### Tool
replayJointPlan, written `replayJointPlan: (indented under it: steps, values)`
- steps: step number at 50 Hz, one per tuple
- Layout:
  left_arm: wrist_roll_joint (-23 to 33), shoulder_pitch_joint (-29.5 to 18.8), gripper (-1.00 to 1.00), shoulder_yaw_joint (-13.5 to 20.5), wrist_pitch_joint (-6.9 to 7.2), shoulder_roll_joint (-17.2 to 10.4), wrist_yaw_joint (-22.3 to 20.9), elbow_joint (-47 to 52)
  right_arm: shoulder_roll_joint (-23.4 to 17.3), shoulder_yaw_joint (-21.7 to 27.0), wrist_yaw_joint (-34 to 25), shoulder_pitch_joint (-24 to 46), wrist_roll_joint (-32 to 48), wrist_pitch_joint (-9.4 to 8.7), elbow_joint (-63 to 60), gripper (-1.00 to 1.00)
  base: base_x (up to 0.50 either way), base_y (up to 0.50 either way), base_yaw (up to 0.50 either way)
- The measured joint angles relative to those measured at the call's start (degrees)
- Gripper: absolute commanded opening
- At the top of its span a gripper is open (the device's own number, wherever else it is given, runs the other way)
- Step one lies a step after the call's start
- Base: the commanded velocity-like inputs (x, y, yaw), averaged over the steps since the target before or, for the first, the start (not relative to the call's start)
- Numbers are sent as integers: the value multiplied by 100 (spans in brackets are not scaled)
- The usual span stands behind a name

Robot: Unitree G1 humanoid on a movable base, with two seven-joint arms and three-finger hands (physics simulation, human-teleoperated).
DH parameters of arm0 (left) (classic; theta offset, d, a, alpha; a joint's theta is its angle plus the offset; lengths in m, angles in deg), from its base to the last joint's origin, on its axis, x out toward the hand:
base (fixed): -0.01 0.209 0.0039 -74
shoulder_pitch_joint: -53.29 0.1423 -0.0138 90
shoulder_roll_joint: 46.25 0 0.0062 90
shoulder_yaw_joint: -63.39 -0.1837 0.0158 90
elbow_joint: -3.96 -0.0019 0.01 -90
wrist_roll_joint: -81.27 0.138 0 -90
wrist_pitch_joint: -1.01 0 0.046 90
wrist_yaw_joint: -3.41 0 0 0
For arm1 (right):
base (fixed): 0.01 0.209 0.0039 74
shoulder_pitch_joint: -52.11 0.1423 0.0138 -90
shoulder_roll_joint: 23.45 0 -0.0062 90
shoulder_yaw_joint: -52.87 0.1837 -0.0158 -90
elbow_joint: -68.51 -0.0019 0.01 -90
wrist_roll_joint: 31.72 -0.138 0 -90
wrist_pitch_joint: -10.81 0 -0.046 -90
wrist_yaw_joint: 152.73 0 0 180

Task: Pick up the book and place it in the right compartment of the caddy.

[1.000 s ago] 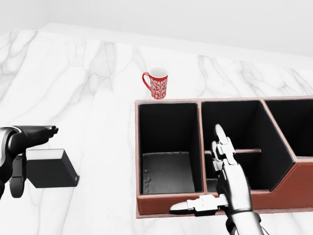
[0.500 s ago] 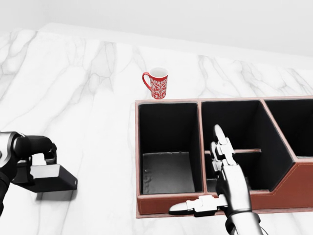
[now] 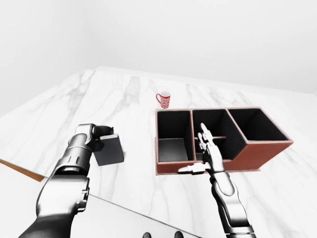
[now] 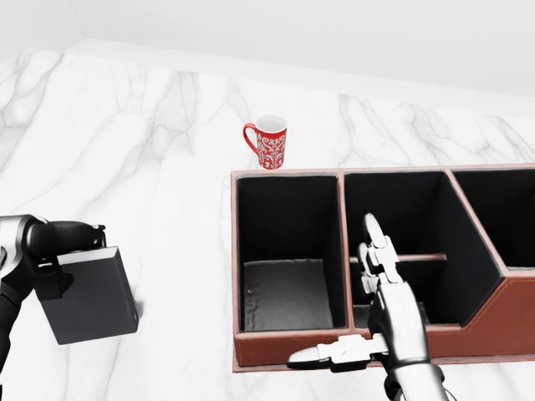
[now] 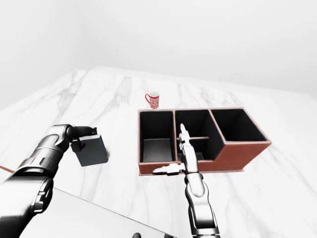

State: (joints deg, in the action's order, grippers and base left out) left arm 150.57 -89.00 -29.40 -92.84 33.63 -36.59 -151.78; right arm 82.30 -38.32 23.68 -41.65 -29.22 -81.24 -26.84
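My left hand (image 4: 58, 263) has its fingers closed on the top edge of the book (image 4: 86, 294), a dark slab that hangs tilted, its broad face toward the camera, at the left of the head view. In the eye views the book looks lifted off the white marble desk (image 4: 150, 167); I cannot tell for sure whether its lower corner touches. A wide strip of bare desk lies between the book and the caddy (image 4: 251, 347), and nothing stands in that strip.

The caddy is a brown box with dark insides, split into three compartments side by side. The left compartment (image 4: 288, 251) is open, with a grey floor. The middle one has a low crossbar. The right compartment (image 3: 255, 124) is open at the top and runs out past the right edge of the head view; in the left-eye view its whole rim shows.

My right hand (image 4: 380, 305) hangs over the caddy's near wall, by the divider between the left and middle compartments. Its fingers are spread and grip nothing; two point up the view and the thumb points left along the wall.

A red patterned mug (image 4: 267, 142) stands just above the caddy's upper left corner, apart from the rim.
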Motion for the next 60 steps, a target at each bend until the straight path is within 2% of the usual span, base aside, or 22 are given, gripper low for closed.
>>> replayJointPlan:
  steps: [13, 17, 19, 30, 42, 55, 60]
  values:
    - [-125, 262, -100, 177, 345, 105, 0, 1574, 0, -5, -5, -7, -10, 3, 0, 100, 0, 0, 0]
    - [-96, 443, -100, 251, 439, 166, 0, 2237, 0, -3, -8, -7, -12, 37, 37, 100, 0, 0, 0]
    - [-79, 536, -100, 287, 484, 203, 0, 2573, 0, -2, -9, -6, -13, 112, 105, 100, 0, 0, 0]
    - [40, 1032, -100, 461, 661, 367, 0, 4200, -2, 4, -9, -4, -18, 22, 16, 100, 0, 0, 0]
    - [212, 1517, -100, 571, 715, 541, 0, 5524, -7, -56, 32, 24, 165, -15, -139, 100, 0, 0, 0]
    - [382, 1862, -100, 608, 656, 732, 0, 6394, 18, -124, 60, 139, 288, -295, -485, 100, 0, 0, 0]
    - [444, 2002, -100, 606, 633, 802, 0, 6638, 17, -135, 64, 208, 322, -295, -581, 100, 0, 0, 0]
